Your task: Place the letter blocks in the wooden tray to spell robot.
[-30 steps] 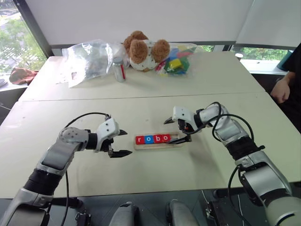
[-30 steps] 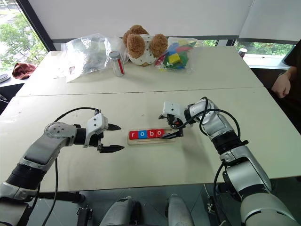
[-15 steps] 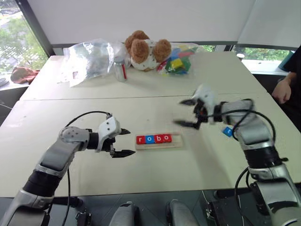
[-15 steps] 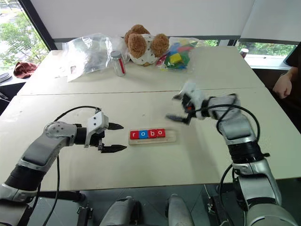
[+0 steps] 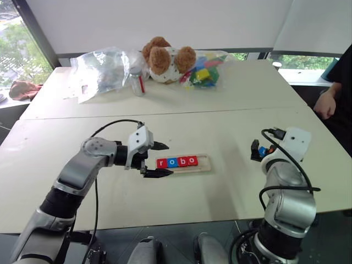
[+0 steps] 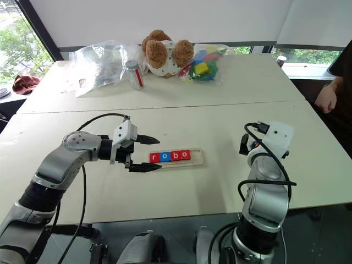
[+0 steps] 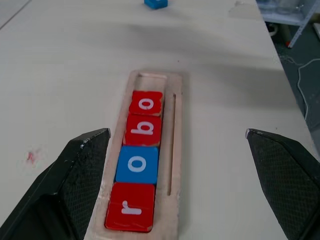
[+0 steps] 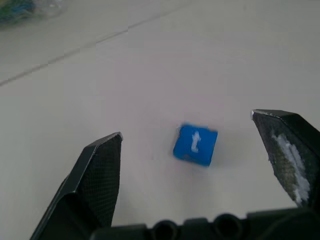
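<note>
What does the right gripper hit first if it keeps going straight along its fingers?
Most likely the blue t block: it lies on the table between the open fingers of the right gripper, apart from both. Depth is hard to judge, so the gripper may meet bare tabletop just beyond it.

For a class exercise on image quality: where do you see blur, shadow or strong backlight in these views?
Right wrist view: the blue t block is soft and slightly smeared. Left wrist view: tray and letters are crisp, with a faint shadow band across the table beyond it. Left eye view: the windows behind glow bright; the table has a soft shadow between the tray and the right gripper.
</note>
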Action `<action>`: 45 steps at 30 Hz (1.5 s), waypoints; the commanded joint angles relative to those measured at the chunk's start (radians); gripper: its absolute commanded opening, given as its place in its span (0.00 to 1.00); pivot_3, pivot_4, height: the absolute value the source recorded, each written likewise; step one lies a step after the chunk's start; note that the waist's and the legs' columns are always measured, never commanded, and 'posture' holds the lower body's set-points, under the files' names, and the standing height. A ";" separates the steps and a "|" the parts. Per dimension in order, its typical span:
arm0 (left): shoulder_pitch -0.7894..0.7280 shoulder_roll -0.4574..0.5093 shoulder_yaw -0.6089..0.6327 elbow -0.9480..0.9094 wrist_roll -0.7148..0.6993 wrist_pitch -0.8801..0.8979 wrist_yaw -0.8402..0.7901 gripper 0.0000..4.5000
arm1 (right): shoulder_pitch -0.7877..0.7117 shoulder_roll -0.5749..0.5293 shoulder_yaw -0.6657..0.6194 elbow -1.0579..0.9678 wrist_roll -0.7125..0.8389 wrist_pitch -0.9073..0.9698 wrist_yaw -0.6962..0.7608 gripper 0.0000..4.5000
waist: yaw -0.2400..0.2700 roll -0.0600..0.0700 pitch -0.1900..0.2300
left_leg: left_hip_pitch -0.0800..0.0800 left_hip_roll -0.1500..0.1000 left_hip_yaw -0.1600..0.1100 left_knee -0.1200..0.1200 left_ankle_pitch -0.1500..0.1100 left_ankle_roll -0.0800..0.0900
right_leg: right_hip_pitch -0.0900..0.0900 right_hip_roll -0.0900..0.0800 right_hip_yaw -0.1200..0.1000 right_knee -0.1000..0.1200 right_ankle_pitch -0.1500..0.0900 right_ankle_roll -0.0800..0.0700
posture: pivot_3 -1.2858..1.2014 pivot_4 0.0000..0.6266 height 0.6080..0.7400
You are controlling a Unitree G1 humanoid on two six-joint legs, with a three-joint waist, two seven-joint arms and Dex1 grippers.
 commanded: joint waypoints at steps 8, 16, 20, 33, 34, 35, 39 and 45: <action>0.051 0.049 0.043 -0.087 0.002 0.002 0.024 1.00 | -0.066 0.017 -0.153 0.198 0.094 -0.049 -0.101 0.99 | -0.001 0.000 0.000 | 0.002 0.000 0.000 0.000 0.000 0.001 | 0.002 0.000 -0.001 -0.001 0.000 0.000 | 0.52 0.24 1.00; 0.103 0.126 0.073 -0.174 -0.006 0.026 0.030 1.00 | -0.115 0.021 -0.157 0.342 0.152 -0.124 -0.133 0.99 | -0.006 0.000 0.000 | 0.005 0.000 0.000 -0.001 0.000 0.001 | 0.005 -0.001 0.000 -0.001 0.000 0.000 | 0.52 0.24 1.00; 0.105 0.127 0.071 -0.180 -0.009 0.032 0.045 1.00 | -0.125 0.018 -0.165 0.409 0.170 -0.171 -0.158 0.99 | -0.009 -0.001 -0.001 | 0.005 0.000 0.000 -0.001 0.000 0.001 | 0.005 -0.001 0.000 -0.001 0.000 0.000 | 0.52 0.24 1.00; 0.106 0.109 0.063 -0.142 -0.002 0.021 0.059 1.00 | -0.073 -0.152 0.034 0.385 0.205 -0.239 -0.036 0.25 | -0.015 -0.001 -0.001 | 0.005 0.000 0.000 -0.001 -0.001 0.001 | 0.006 -0.001 0.000 -0.001 0.000 0.000 | 0.52 0.24 1.00; 0.103 0.110 0.066 -0.135 -0.003 0.019 0.056 1.00 | -0.059 -0.177 0.074 0.354 0.225 -0.212 0.011 0.25 | -0.018 -0.001 0.000 | 0.005 0.000 0.000 -0.001 -0.001 0.001 | 0.006 -0.001 0.000 -0.001 0.000 0.000 | 0.52 0.24 1.00; 0.101 0.113 0.066 -0.127 -0.001 0.013 0.051 1.00 | -0.045 -0.184 0.092 0.305 0.261 -0.152 0.050 0.25 | -0.020 -0.001 0.000 | 0.005 0.000 0.000 -0.001 -0.001 0.001 | 0.005 -0.001 0.000 -0.001 0.000 0.000 | 0.52 0.24 1.00; 0.105 0.141 0.063 -0.066 0.031 -0.040 0.023 1.00 | 0.024 -0.200 0.149 0.141 0.305 0.012 0.090 0.25 | -0.025 -0.001 0.000 | 0.005 0.002 -0.001 -0.003 -0.001 0.001 | 0.004 0.001 -0.001 -0.001 0.000 0.000 | 0.52 0.24 1.00; 0.081 0.131 0.051 -0.008 0.056 -0.083 0.009 1.00 | 0.079 -0.135 0.184 0.099 0.306 0.097 0.059 0.25 | -0.020 -0.002 -0.001 | 0.004 0.002 -0.001 -0.002 -0.001 0.001 | 0.005 0.000 -0.001 -0.003 0.000 0.000 | 0.52 0.24 1.00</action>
